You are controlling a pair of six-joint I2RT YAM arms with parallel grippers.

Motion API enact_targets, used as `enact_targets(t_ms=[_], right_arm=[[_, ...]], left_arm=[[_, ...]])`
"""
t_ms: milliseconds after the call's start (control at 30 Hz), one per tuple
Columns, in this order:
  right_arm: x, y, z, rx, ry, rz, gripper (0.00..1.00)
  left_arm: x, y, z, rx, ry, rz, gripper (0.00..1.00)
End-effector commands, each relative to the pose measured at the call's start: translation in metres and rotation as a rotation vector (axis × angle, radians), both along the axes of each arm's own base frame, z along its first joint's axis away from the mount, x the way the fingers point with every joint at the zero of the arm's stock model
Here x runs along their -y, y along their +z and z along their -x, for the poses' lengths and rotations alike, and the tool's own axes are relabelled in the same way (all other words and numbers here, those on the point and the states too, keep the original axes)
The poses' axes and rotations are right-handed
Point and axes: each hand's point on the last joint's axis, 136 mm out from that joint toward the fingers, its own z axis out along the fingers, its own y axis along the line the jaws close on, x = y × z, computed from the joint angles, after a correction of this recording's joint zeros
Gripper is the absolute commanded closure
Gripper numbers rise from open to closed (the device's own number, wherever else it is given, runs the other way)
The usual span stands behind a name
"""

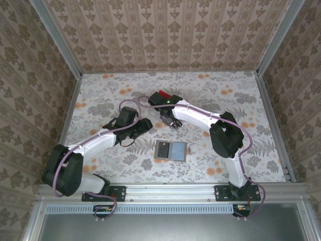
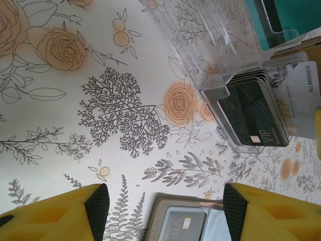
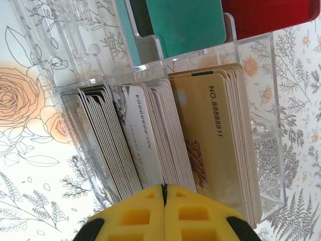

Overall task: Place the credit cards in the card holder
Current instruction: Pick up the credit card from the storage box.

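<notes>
The card holder [image 1: 171,150] lies open near the table's middle, with a dark card [image 2: 186,224] in one panel and a light blue one [image 1: 179,150] in the other. My left gripper [image 2: 165,213] hovers open beside the card holder, touching nothing. The clear rack [image 3: 251,50] holds stacks of credit cards: white [image 3: 143,130], tan [image 3: 215,125], teal [image 3: 185,20] and red [image 3: 271,15]. My right gripper [image 3: 164,193] is shut on the lower edge of a white card in the middle stack. From above, the right gripper [image 1: 171,118] sits at the rack [image 1: 164,98].
The rack [image 2: 220,45] also carries a dark stack of cards [image 2: 253,113] in its near slot. Both arms reach inward over the floral table [image 1: 220,90]. Patterned walls close off the left, right and back sides.
</notes>
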Motion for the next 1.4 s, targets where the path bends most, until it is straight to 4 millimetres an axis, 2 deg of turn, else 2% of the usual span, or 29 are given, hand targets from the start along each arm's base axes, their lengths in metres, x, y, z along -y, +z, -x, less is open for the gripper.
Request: enact_targets(t_ms=[0,400,533,1000,1367], right_arm=[[-0.002,0.024,0.006,-0.01,-0.018,-0.082,0.98],[-0.003,0.034,0.013,-0.109,-0.102,-0.282,1.0],[-0.001,0.031,0.016,-0.157,-0.136,-0.34,1.0],[0.001,0.045,0.012,-0.21,-0.206,-0.535,1.0],[0.001,0.056,0.016,-0.227,-0.219,-0.604,1.0]], left_arm=[[0.0,-0.002,0.001,-0.008,-0.02,-0.01,0.35],[0.004,0.003,-0.002,-0.003,-0.038,-0.003,0.35],[0.005,0.004,-0.002,-0.005,-0.042,0.001,0.35],[0.014,0.017,-0.007,0.011,-0.073,0.025,0.35],[0.023,0.028,-0.012,0.023,-0.091,0.064,0.34]])
